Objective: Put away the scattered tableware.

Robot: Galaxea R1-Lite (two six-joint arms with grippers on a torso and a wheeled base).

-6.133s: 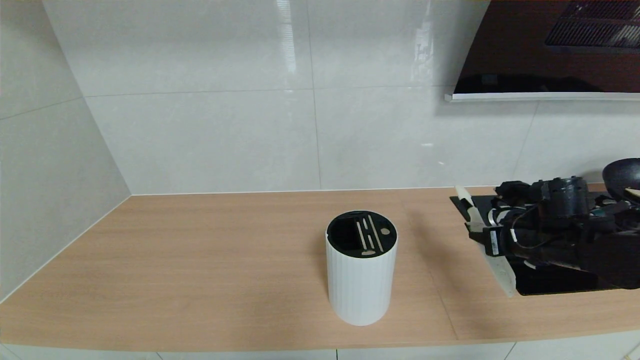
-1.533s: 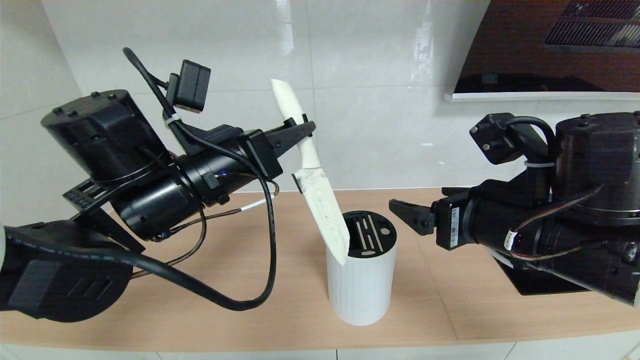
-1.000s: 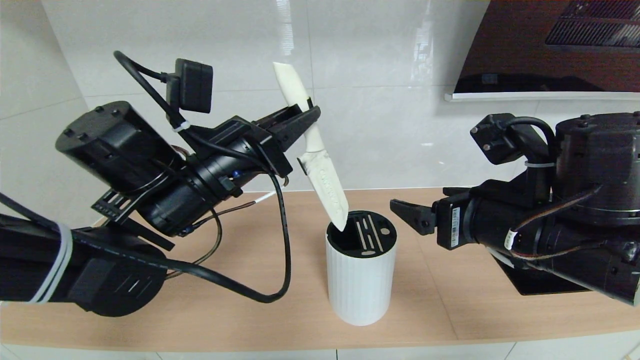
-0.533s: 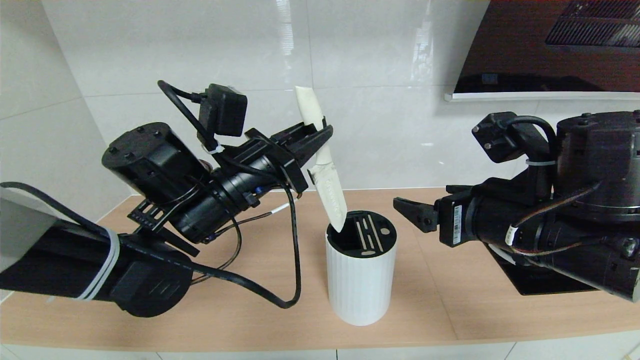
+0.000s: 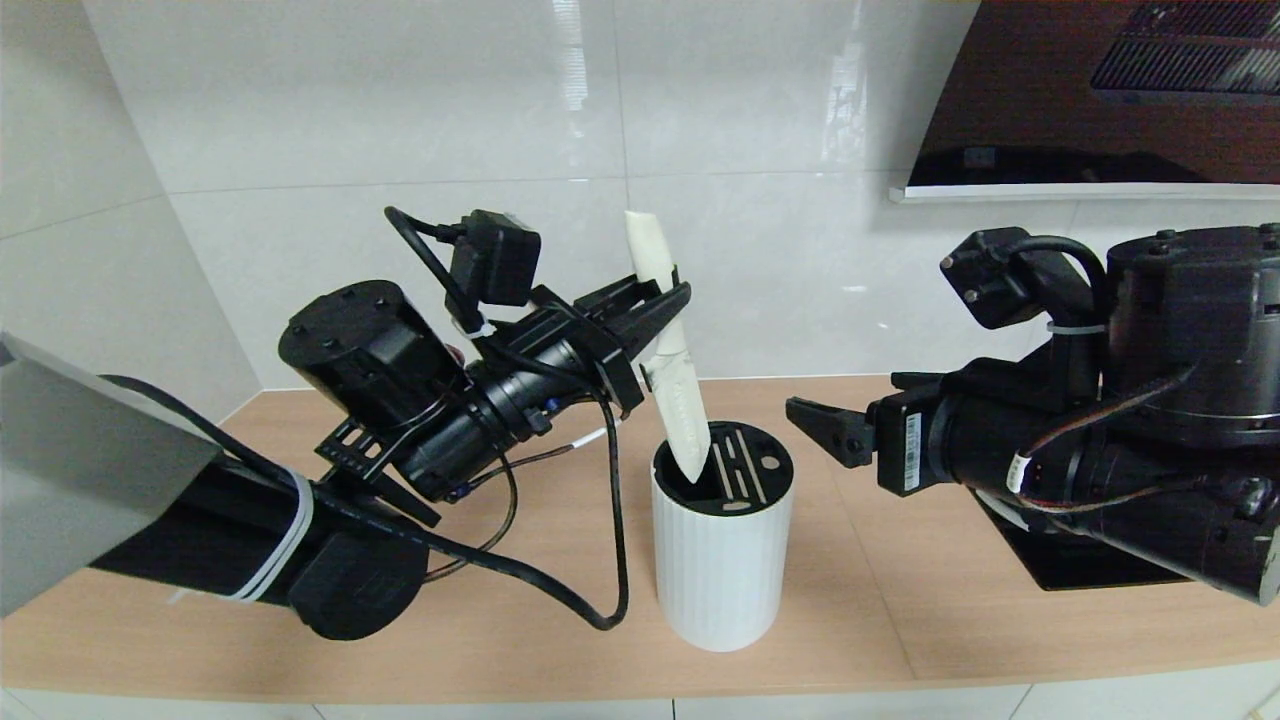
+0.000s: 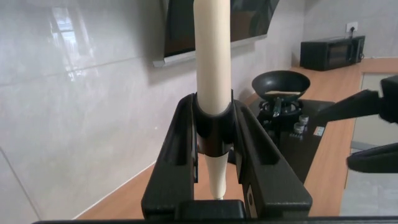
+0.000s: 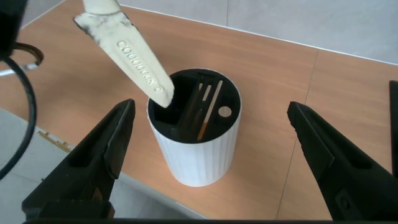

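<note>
A white knife (image 5: 672,380) hangs blade down, and my left gripper (image 5: 668,308) is shut on its handle (image 6: 211,56). The blade tip (image 7: 158,87) dips into the large opening of the white cylindrical holder (image 5: 720,570) in the middle of the wooden counter. The holder's black top (image 7: 202,102) has narrow slots beside that opening. My right gripper (image 5: 838,412) is open and holds nothing. It hovers just right of the holder's rim, with its two fingers (image 7: 99,155) spread wide and pointing toward the holder.
A black cooktop (image 5: 1080,572) lies on the counter at the right, under the right arm. A black pan (image 6: 281,81) sits on a burner there. A dark range hood (image 5: 1100,100) hangs on the tiled wall. The counter (image 5: 480,620) continues left to the corner.
My left arm has lately moved right and down with the knife, and the blade tip has sunk into the holder's opening. The right arm has hardly moved lately.
</note>
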